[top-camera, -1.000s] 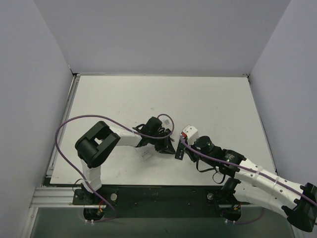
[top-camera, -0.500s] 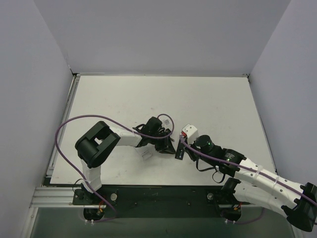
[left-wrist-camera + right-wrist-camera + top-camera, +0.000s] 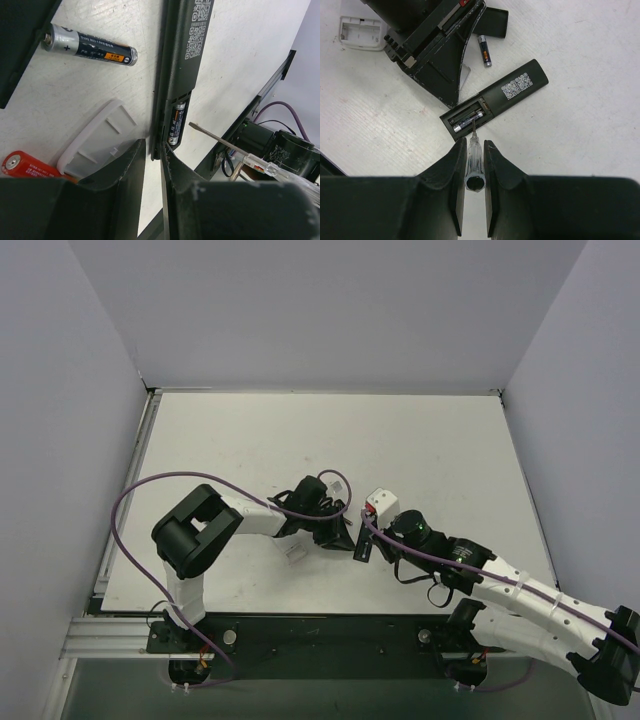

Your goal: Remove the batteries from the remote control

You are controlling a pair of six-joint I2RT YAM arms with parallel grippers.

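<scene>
The black remote control (image 3: 496,101) lies back-up with its battery bay open; it also shows in the left wrist view (image 3: 185,60). One black-and-orange battery (image 3: 467,120) sits in the bay (image 3: 175,122). Another battery (image 3: 484,50) lies loose on the table (image 3: 90,46). A red battery (image 3: 22,165) lies by the left fingers. My left gripper (image 3: 153,146) is shut on the remote's open end. My right gripper (image 3: 472,147) is shut on a clear-handled screwdriver (image 3: 473,162), whose tip (image 3: 215,140) hovers near the battery in the bay. Both grippers meet at the table's middle (image 3: 352,540).
The small black cover piece (image 3: 493,22) lies beyond the loose battery. A whitish flat plastic piece (image 3: 97,140) lies beside the left fingers, also in the right wrist view (image 3: 357,32) and the top view (image 3: 296,553). White walls enclose the table (image 3: 430,440).
My right arm has edged slightly toward the left gripper with the screwdriver. The left arm has not moved.
</scene>
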